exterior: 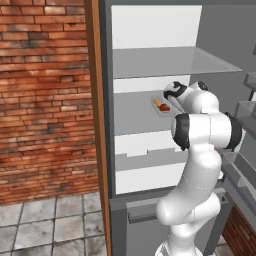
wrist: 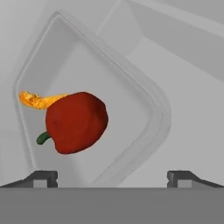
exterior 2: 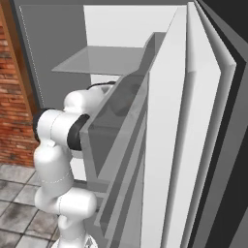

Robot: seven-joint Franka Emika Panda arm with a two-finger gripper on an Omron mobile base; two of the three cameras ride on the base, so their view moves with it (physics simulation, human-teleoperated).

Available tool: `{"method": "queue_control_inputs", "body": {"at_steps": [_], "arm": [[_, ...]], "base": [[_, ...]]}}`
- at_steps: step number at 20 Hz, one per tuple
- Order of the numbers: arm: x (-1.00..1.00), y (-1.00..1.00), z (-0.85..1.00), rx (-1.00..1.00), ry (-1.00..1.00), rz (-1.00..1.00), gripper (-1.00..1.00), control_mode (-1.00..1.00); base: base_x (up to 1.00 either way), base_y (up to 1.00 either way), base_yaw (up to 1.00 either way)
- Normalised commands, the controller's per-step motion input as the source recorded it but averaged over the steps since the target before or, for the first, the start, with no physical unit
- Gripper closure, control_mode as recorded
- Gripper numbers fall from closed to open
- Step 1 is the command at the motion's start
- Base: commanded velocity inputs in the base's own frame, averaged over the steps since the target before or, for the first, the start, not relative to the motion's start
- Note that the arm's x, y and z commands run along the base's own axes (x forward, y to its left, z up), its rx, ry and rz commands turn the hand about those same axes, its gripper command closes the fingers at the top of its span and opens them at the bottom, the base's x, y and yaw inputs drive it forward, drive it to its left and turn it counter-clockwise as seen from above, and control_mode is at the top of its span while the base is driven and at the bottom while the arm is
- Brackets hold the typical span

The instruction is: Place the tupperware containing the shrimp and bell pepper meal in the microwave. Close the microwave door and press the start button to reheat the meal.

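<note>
The tupperware (exterior: 161, 107) is a shallow pale tray lying on the middle shelf inside an open fridge. In the hand view the tupperware (wrist: 151, 103) lies close under the hand, turned cornerwise. It holds the meal: a red bell pepper (wrist: 76, 122) with a green stem and an orange shrimp (wrist: 37, 100) behind it. My gripper (wrist: 113, 178) hovers just over the tray's near rim, open, with nothing between its two dark fingertips (wrist: 43, 177). From the left base camera my gripper (exterior: 169, 96) sits right beside the tray. The microwave and its door are out of view.
A glass shelf (exterior: 170, 62) spans the fridge above the tray, and a white drawer front (exterior: 145, 177) sits below. The open fridge door (exterior 2: 193, 145) with its bins stands close on my right. A wooden panel (exterior: 96, 100) and brick wall (exterior: 45, 100) stand left.
</note>
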Motion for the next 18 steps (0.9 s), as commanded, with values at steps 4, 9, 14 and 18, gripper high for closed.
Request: {"method": "queue_control_inputs", "body": {"at_steps": [4,9,14,18], "arm": [[0.38,-0.04,-0.1,0.02,0.0,0.0,-1.0,-1.0],[0.27,0.0,-0.16,0.0,0.01,0.0,-1.0,-1.0],[0.14,0.01,-0.3,0.0,0.08,0.0,1.0,-1.0],[0.02,0.06,-0.43,-0.02,0.15,0.0,1.0,-1.0]], "base": [[0.0,0.0,0.0],[0.0,0.0,0.0],[0.0,0.0,0.0],[0.0,0.0,0.0]]}}
